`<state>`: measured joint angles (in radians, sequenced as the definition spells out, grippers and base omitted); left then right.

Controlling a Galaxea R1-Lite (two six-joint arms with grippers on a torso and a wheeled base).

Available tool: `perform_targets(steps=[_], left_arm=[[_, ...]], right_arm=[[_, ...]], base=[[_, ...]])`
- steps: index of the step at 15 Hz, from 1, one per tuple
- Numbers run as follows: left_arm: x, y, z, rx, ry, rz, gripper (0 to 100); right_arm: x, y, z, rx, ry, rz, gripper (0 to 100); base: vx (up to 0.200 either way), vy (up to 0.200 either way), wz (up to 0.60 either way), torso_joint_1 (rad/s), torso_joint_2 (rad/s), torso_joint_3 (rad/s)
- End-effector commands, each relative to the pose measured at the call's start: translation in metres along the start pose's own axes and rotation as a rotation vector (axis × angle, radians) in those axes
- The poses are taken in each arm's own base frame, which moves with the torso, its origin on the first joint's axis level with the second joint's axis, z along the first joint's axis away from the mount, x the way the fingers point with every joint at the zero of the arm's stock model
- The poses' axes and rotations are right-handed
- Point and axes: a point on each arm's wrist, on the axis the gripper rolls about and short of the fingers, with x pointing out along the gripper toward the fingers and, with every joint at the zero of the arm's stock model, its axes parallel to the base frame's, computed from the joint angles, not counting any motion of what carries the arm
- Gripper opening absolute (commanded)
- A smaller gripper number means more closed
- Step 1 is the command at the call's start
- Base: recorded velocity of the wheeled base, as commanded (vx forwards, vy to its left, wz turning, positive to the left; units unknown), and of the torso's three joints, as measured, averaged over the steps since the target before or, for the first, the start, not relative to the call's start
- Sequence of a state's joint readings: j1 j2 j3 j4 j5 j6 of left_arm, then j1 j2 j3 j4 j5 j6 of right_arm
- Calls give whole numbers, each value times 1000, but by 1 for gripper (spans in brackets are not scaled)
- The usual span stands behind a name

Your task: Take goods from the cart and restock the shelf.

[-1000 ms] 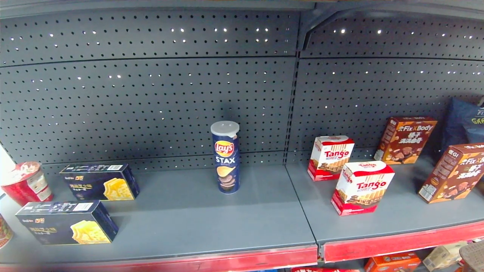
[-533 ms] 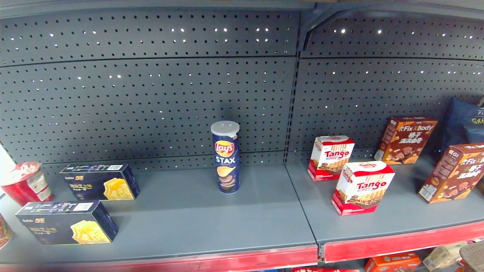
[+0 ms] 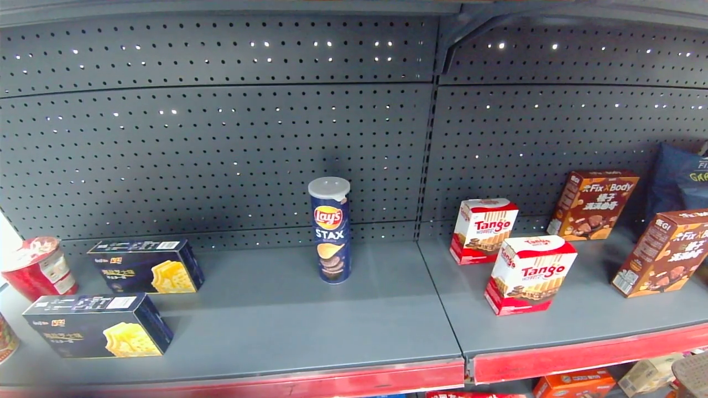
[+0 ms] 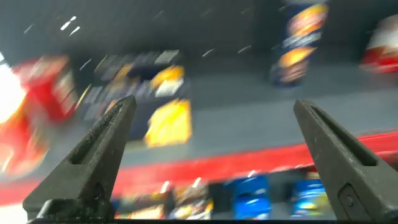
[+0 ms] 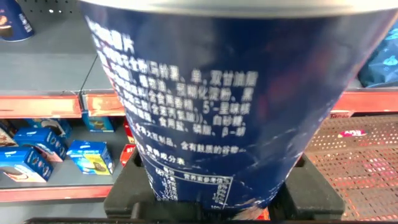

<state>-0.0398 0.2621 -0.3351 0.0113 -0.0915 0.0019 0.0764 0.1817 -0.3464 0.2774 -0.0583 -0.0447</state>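
A dark blue chip can (image 5: pixel 211 93) with white print stands very close in the right wrist view, and my right gripper (image 5: pixel 217 202) is shut on its lower end, below the shelf's front edge. On the grey shelf (image 3: pixel 276 320) a matching blue chip can (image 3: pixel 329 229) stands upright mid-shelf near the pegboard back; it also appears as the shelf can (image 5: pixel 12 18) at the right wrist view's corner. My left gripper (image 4: pixel 214 102) is open with nothing between its fingers, in front of the shelf's left part.
Two navy cracker boxes (image 3: pixel 99 326) and a red cup (image 3: pixel 38 268) sit at the shelf's left. Red-white wafer boxes (image 3: pixel 528 273), brown boxes (image 3: pixel 661 251) and a blue bag (image 3: pixel 683 177) stand right. Open shelf lies around the standing can. A perforated basket (image 5: pixel 367 162) is low right.
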Motion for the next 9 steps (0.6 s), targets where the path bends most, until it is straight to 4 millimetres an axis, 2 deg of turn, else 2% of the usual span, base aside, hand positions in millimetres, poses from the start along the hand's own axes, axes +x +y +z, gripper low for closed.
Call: perform_targets(steps=[1, 4, 5, 7, 9], left_arm=[[38, 1, 45, -13, 82, -127, 100], [71, 1, 48, -37, 200, -209, 100], [76, 2, 47, -41, 219, -217, 100], [99, 2, 38, -49, 296, -268, 100], [133, 1, 25, -50, 304, -380, 100]], right_arm=[[3, 0, 1, -1, 17, 4, 0], [8, 0, 4, -4, 36, -1, 0], [8, 0, 5, -6, 36, -1, 0], [10, 0, 3, -42, 36, 1, 0], [14, 1, -2, -66, 41, 19, 0]], base=[[0, 0, 0, 0, 0, 0], [0, 0, 0, 0, 0, 0], [0, 0, 0, 0, 0, 0], [0, 0, 0, 0, 0, 0], [0, 0, 0, 0, 0, 0]])
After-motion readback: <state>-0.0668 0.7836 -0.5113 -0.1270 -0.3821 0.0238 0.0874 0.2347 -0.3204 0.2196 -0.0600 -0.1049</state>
